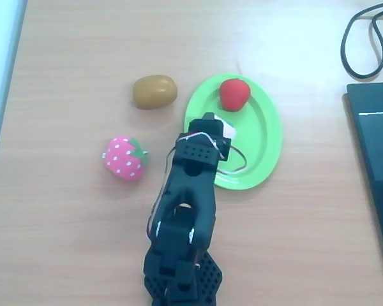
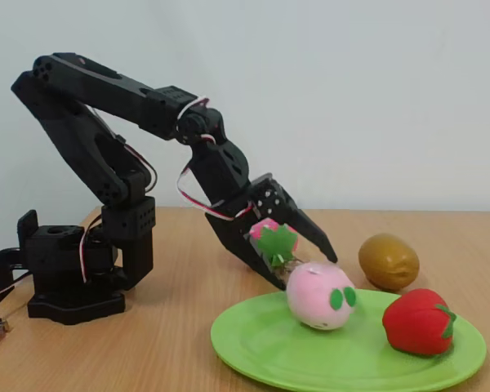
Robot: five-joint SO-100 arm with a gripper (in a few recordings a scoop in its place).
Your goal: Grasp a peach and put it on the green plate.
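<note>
My gripper [image 2: 304, 265] is opened wide and grasps nothing; in the fixed view one black finger [image 2: 314, 233] points down to the right above the peach [image 2: 320, 296], and the other finger is low behind it. I cannot tell if a finger touches the peach. The peach lies on the green plate [image 2: 253, 347], pale pink with small green leaf patches on its side. In the overhead view my arm covers most of it, and only a white piece [image 1: 228, 129] shows near the centre of the plate [image 1: 268, 137].

A red fruit [image 1: 234, 93] sits on the same plate at about 12 o'clock. A brown kiwi [image 1: 154, 91] lies on the wooden table [image 1: 70, 210] just outside the plate's rim, at 10 o'clock from it. A pink strawberry [image 1: 125, 157] with white dots rests on the table at 9 o'clock from the plate, apart from it.
</note>
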